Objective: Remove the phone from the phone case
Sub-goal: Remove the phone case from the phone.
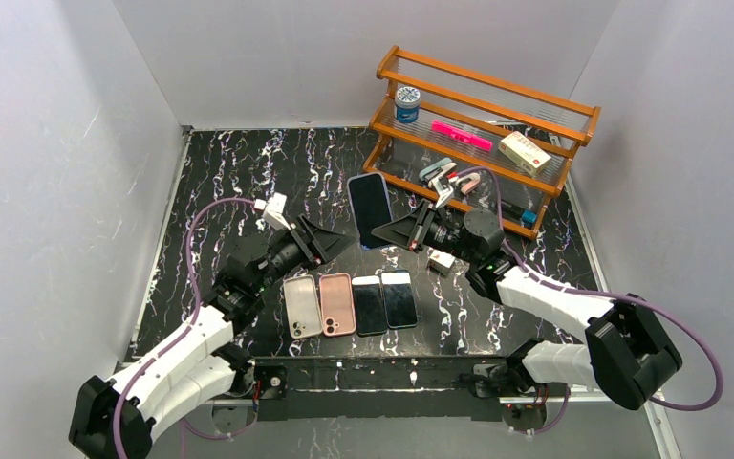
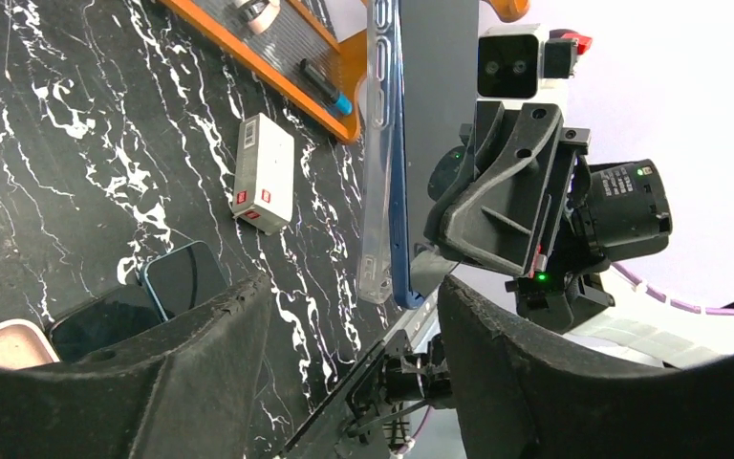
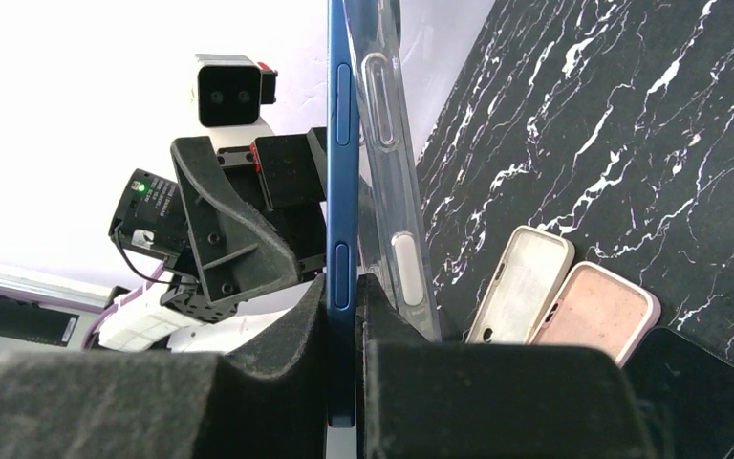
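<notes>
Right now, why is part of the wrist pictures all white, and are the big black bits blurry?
Right wrist view: the wall behind the blue phone is washed out white, and the right tool, close to the lens, looks soft. Left wrist view: pale wall again, the left tool a little blurred, the marble table sharp. Top view: even light, everything sharp.

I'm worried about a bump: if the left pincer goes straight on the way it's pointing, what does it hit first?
Probably the lower end of the clear case, hanging partly off the phone held by the right pincer. It sits just ahead of the open left pincer, though depth is unclear.
</notes>
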Robot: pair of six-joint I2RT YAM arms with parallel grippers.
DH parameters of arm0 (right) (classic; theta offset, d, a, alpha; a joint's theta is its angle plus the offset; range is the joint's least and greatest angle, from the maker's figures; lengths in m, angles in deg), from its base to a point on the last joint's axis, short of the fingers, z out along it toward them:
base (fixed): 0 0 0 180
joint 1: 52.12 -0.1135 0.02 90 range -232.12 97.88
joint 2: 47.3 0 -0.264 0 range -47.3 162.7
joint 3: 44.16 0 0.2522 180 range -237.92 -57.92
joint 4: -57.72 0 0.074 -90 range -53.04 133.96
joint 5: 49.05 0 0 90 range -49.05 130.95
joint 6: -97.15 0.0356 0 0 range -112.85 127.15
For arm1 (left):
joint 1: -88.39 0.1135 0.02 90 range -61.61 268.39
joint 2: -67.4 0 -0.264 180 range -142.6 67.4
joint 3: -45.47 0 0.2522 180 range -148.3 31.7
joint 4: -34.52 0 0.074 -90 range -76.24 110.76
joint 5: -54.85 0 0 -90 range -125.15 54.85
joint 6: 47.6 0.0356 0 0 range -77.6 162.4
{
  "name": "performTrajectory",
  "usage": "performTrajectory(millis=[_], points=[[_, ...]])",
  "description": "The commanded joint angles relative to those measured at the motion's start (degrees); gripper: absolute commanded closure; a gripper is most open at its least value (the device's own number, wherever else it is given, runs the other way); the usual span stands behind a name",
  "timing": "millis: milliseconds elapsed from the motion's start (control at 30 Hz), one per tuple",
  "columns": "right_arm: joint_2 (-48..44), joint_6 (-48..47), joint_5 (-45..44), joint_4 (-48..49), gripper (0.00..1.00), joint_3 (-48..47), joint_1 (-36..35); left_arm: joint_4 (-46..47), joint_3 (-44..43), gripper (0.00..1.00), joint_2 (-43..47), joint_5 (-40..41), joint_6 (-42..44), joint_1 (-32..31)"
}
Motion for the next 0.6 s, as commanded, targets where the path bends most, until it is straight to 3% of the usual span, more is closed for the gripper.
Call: performTrajectory(millis=[0,567], points=[[0.1,0.22,-0.36,6.42,0.99,-0.32,0.13,-0.23,1.32,0.4,-1.14,1.11,0.41,0.5],[1.37,1.59,2.56,8.52,0.99,-1.37,0.04,9.33,0.95,0.43,-8.19,-6.56,-2.47,0.5]])
